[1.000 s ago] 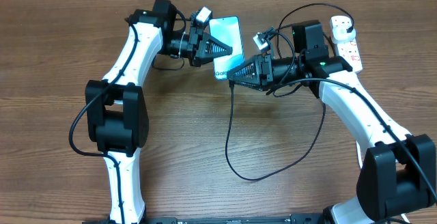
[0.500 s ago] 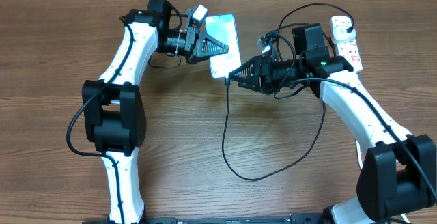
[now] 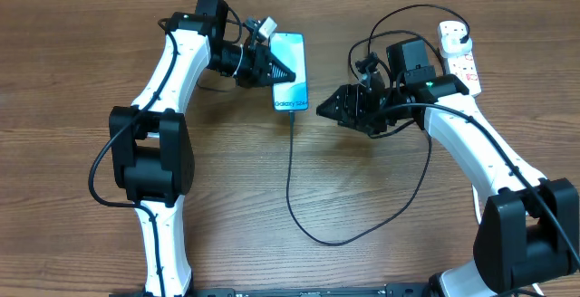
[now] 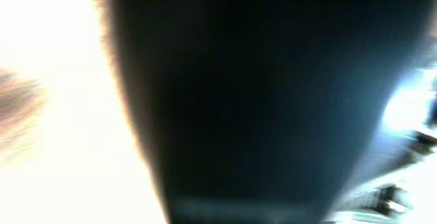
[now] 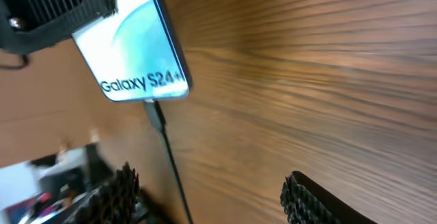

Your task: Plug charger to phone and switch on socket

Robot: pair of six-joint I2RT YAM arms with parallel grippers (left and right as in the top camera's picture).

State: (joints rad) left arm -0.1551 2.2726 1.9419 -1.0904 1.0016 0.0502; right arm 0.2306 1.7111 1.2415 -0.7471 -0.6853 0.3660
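**Left hand** point(image 3: 276, 67): clamped shut on the left long edge of the phone point(image 3: 294, 93). The phone is a slim, flat rectangle with a glossy light blue screen and dark "Galaxy S24+" lettering at its lower end. It is held above the upper middle of the counter point(image 3: 54, 62). The left wrist view is a dark blur and adds nothing.

**Right hand** point(image 3: 323, 109): jaws moderately apart and holding nothing, just right of the phone's lower end. Its black, ribbed fingers point(image 5: 119, 193) flank bare wood.

**Charger** point(image 3: 288, 175): a thin, black, flexible cable. Its small connector tip point(image 5: 153, 111) is seated in the phone's bottom edge. The cable loops down across the counter and back up toward the socket point(image 3: 458, 57).

**Socket**: a white elongated strip with red markings, at the far right corner.

**Counter**: brown wood with a pronounced horizontal grain.
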